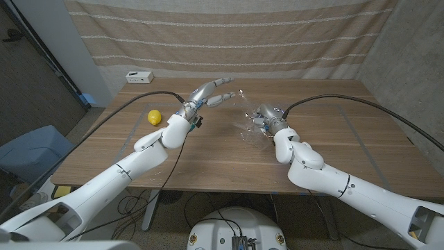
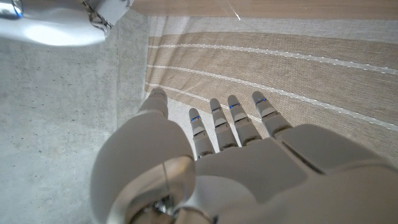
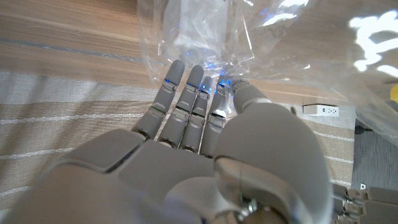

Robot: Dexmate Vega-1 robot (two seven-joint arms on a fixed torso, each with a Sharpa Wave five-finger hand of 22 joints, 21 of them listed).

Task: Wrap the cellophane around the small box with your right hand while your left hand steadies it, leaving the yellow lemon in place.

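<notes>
Head view puts the crinkled sheet of clear cellophane (image 1: 248, 119) near the middle of the brown wooden tabletop (image 1: 347, 139), bunched up just in front of my right robot hand (image 1: 267, 119). I think the fingers are pinching into the film, though glare makes the grip hard to confirm; the right wrist view shows the fingertips (image 3: 186, 78) close together and pushed up against the cellophane (image 3: 205, 37). The small box should be inside that bundle, but I cannot pick it out through the reflections.

My left robot hand (image 1: 208, 94) hangs above the tabletop, beside the wrap and apart from it, fingers straight and spread, holding nothing. Its wrist view shows those spread fingers (image 2: 233, 121) pointing toward the striped beige curtain (image 2: 298, 68).

So the wrap lies between the two hands, touching the right and a short reach from the left, which must close in to steady it.

The round yellow lemon (image 1: 154, 117) sits well off beyond the left forearm, untouched. A white rectangular device (image 1: 139, 76) sits at the far edge.
</notes>
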